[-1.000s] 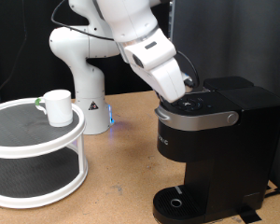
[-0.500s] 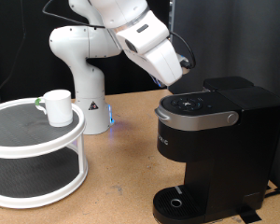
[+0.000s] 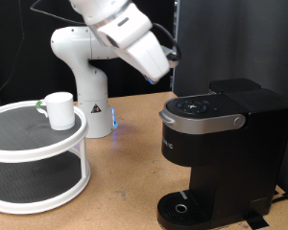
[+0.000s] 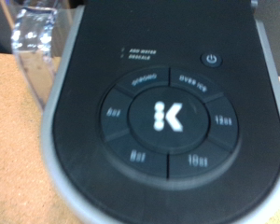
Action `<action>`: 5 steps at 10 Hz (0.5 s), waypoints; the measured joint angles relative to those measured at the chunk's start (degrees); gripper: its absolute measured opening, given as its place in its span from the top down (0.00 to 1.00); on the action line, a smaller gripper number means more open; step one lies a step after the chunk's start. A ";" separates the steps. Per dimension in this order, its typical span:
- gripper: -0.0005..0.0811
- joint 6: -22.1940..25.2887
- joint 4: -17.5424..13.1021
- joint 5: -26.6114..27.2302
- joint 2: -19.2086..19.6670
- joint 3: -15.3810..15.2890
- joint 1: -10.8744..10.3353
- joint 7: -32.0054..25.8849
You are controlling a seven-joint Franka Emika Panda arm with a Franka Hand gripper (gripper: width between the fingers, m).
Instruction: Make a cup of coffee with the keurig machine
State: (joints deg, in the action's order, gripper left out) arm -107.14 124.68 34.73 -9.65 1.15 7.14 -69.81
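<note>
The gripper (image 3: 171, 56) hangs in the air above the coffee machine (image 3: 219, 144), touching nothing, and holds nothing that I can see. I cannot tell if its jaws are apart or together. The lid of the machine is closed, and the wrist view looks straight down on its round button panel (image 4: 160, 117). The white cup (image 3: 59, 109) stands on the top shelf of a round white rack (image 3: 38, 158), well apart from the machine, so the drip tray (image 3: 187, 209) is without a cup.
</note>
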 joint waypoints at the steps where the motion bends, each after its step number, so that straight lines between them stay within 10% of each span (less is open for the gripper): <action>1: 0.99 1.50 -0.40 -0.21 -0.02 1.03 0.72 -1.29; 5: 0.99 5.96 -2.19 -3.63 0.27 2.57 2.14 -2.23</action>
State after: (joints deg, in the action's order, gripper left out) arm -101.18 122.48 31.09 -9.38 3.71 9.28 -72.04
